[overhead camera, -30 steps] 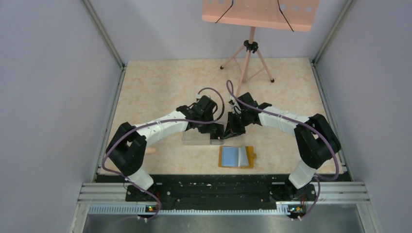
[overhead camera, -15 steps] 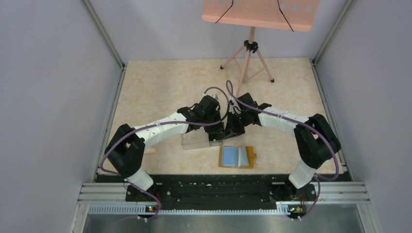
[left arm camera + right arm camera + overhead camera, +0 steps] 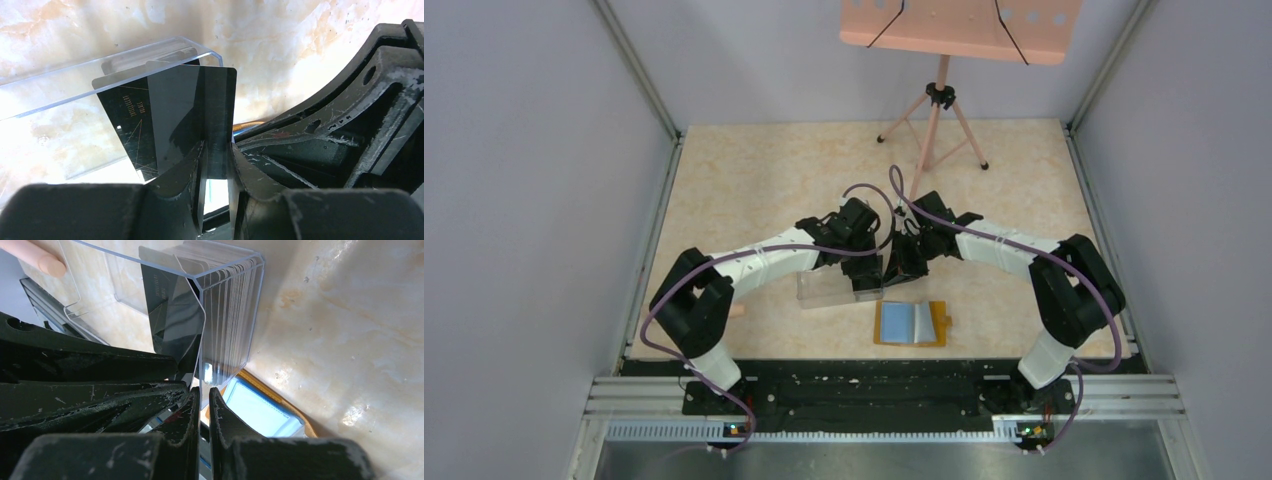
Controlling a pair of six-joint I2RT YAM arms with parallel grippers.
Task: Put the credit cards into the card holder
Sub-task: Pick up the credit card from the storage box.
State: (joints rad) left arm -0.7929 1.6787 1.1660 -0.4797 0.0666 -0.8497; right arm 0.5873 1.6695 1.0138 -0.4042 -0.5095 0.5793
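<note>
One near-black card [image 3: 190, 115], glossy with fine gold lines and gold lettering too small to read, stands upright at the open end of the clear box [image 3: 100, 60], between the left end effector's parted fingers. Opposite, the right end effector [image 3: 201, 392] clamps the box wall. At the box's 5 o'clock the orange wallet [image 3: 911, 323] lies open on the bench [image 3: 754, 170], blue-grey pockets up.

Card [image 3: 190, 115] lower edge hidden between left hand [image 3: 217, 146] fingers; box [image 3: 235, 315] wall bottom inside right hand [image 3: 203, 390]; wallet [image 3: 260, 412] 9 o'clock end behind it.
</note>
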